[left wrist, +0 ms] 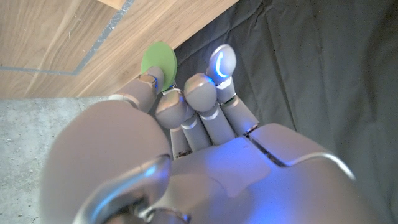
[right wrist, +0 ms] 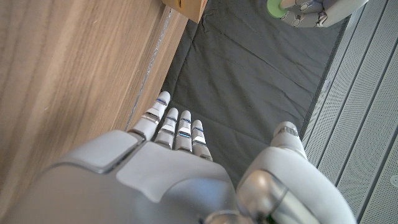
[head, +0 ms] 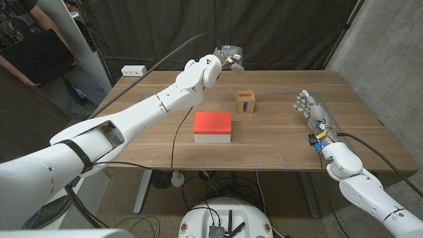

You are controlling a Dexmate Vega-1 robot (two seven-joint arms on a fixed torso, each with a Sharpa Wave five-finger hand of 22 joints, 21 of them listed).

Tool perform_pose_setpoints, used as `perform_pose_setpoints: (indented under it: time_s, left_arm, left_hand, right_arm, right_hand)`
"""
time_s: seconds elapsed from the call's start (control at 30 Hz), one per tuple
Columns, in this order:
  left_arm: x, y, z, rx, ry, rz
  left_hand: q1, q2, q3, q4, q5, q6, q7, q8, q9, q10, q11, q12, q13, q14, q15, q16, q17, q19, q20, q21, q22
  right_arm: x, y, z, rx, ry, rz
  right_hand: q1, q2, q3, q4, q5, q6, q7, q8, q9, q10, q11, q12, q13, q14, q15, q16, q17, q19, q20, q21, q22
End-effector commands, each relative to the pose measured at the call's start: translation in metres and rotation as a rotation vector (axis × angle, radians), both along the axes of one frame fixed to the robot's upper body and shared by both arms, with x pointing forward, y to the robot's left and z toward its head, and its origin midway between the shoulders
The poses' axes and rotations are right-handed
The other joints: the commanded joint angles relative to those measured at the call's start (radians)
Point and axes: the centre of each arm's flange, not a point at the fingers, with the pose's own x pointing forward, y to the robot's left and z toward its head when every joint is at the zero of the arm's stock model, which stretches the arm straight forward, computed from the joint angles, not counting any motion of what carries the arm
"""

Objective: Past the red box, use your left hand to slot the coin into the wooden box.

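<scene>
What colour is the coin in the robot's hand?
Light green; the round coin shows best in the left wrist view.

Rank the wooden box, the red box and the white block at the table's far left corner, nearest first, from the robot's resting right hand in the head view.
From the right hand:
1. Wooden box, mid-table.
2. Red box, nearer the front edge.
3. White block, far left corner.

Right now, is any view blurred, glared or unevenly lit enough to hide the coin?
Head view: even light, sharp; coin small in the left hand. Left wrist view: blue glow on the close, soft-focus hand; coin clear. Right wrist view: right hand sharp, coin at the edge.
</scene>
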Motion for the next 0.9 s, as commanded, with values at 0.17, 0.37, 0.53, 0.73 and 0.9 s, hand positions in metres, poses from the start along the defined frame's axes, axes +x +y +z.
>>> perform_pose_setpoints:
  time_s: [0.17, 0.37, 0.53, 0.73, 0.9]
  left_arm:
    - [0.018, -0.011, -0.014, -0.014, 0.03, 0.026]
    - [0.024, -0.016, -0.019, -0.016, 0.045, 0.031]
    - [0.028, -0.021, -0.023, -0.014, 0.056, 0.033]
    - [0.035, -0.025, -0.027, -0.016, 0.072, 0.034]
    - [0.038, -0.028, -0.032, -0.019, 0.075, 0.042]
  left_hand:
    - [0.01, 0.009, -0.004, 0.0, 0.007, 0.128, 0.042, -0.002, -0.001, 0.009, -0.006, 0.001, -0.007, 0.006, -0.004, 0.011, 0.023, 0.01, -0.054, 0.0, -0.008]
    - [0.012, 0.009, -0.005, -0.001, 0.009, 0.108, 0.049, -0.012, 0.013, 0.008, -0.004, 0.004, -0.011, 0.002, -0.004, 0.003, 0.008, 0.008, -0.054, -0.001, -0.005]
    - [0.019, 0.006, -0.006, -0.003, 0.009, 0.111, 0.052, -0.02, 0.013, 0.006, -0.003, 0.01, -0.005, 0.007, -0.005, 0.004, -0.005, 0.009, -0.054, 0.001, -0.001]
    - [0.023, 0.005, -0.009, -0.003, 0.008, 0.111, 0.051, -0.023, 0.026, 0.003, -0.005, 0.011, -0.003, 0.008, -0.005, 0.007, -0.013, 0.007, -0.054, -0.004, -0.007]
    - [0.024, 0.006, -0.01, -0.001, 0.009, 0.115, 0.048, -0.029, 0.03, 0.008, -0.003, 0.006, -0.014, 0.012, -0.005, 0.016, -0.007, 0.006, -0.054, -0.004, -0.008]
  right_arm:
    - [0.006, -0.001, 0.0, 0.001, 0.003, -0.002]
    - [0.008, -0.001, 0.0, 0.006, 0.003, 0.001]
    - [0.009, -0.002, 0.0, 0.005, 0.004, 0.001]
    - [0.011, -0.005, -0.001, 0.009, 0.01, 0.001]
    - [0.012, -0.005, -0.002, 0.01, 0.011, 0.004]
  right_hand:
    - [0.006, 0.004, 0.002, -0.007, -0.002, 0.006, 0.003, 0.0, 0.003, 0.006, 0.001, 0.0, 0.003, 0.006, 0.003, 0.001, -0.001, 0.004, -0.003, 0.001, 0.002]
    - [0.006, 0.004, 0.002, -0.007, -0.002, 0.005, 0.003, 0.0, 0.003, 0.007, 0.0, 0.0, 0.003, 0.007, 0.004, 0.001, -0.001, 0.003, -0.003, 0.0, 0.002]
    - [0.006, 0.004, 0.002, -0.007, -0.002, 0.006, 0.003, 0.0, 0.003, 0.007, 0.0, 0.0, 0.003, 0.006, 0.004, 0.001, -0.001, 0.003, -0.003, 0.0, 0.002]
    - [0.006, 0.004, 0.002, -0.007, -0.002, 0.005, 0.003, 0.0, 0.003, 0.007, 0.0, 0.0, 0.003, 0.006, 0.004, 0.001, -0.001, 0.003, -0.003, 0.0, 0.002]
    - [0.006, 0.004, 0.002, -0.007, -0.002, 0.003, 0.002, -0.001, 0.003, 0.007, 0.0, 0.001, 0.003, 0.006, 0.004, 0.001, -0.001, 0.003, -0.003, 0.0, 0.002]
